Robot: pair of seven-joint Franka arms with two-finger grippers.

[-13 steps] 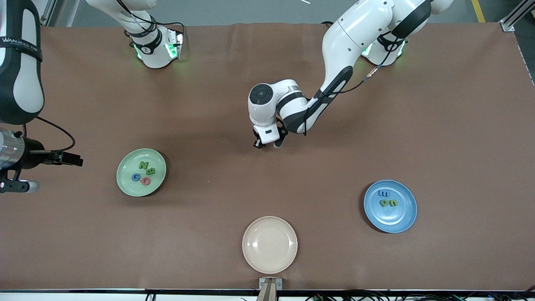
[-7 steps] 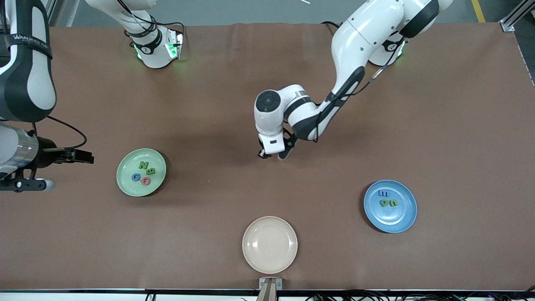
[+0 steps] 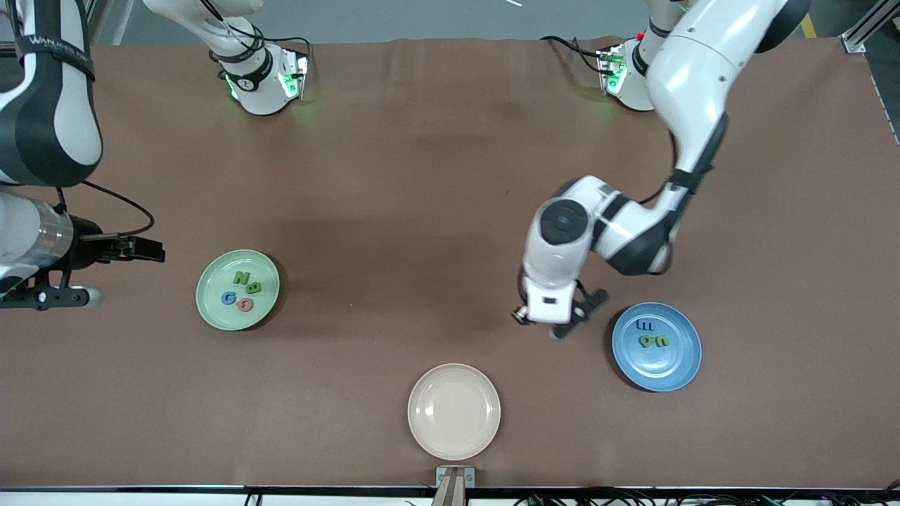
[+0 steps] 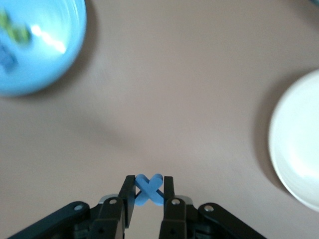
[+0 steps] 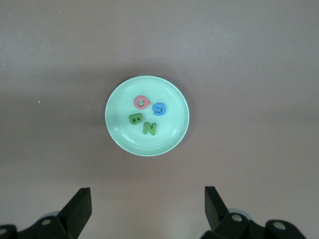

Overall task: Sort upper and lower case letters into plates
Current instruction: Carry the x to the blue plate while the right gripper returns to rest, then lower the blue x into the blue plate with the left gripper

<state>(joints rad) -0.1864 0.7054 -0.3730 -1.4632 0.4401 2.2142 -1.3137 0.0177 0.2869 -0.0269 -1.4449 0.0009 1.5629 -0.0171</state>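
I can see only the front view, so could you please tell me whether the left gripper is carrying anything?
Observer: Yes, the left gripper is shut on a small blue x, as the left wrist view shows.
Operator: Thank you. Is the right gripper holding something too?
Observer: No, the right gripper is open, with nothing between its fingers.
Operator: What is beneath it?
Observer: Its wrist view looks down on the green plate, which holds four letters: a green N, a green B, a blue one and a pink one.

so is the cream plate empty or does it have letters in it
Empty. The cream plate shows only its bare surface in the front view, no letters in it.
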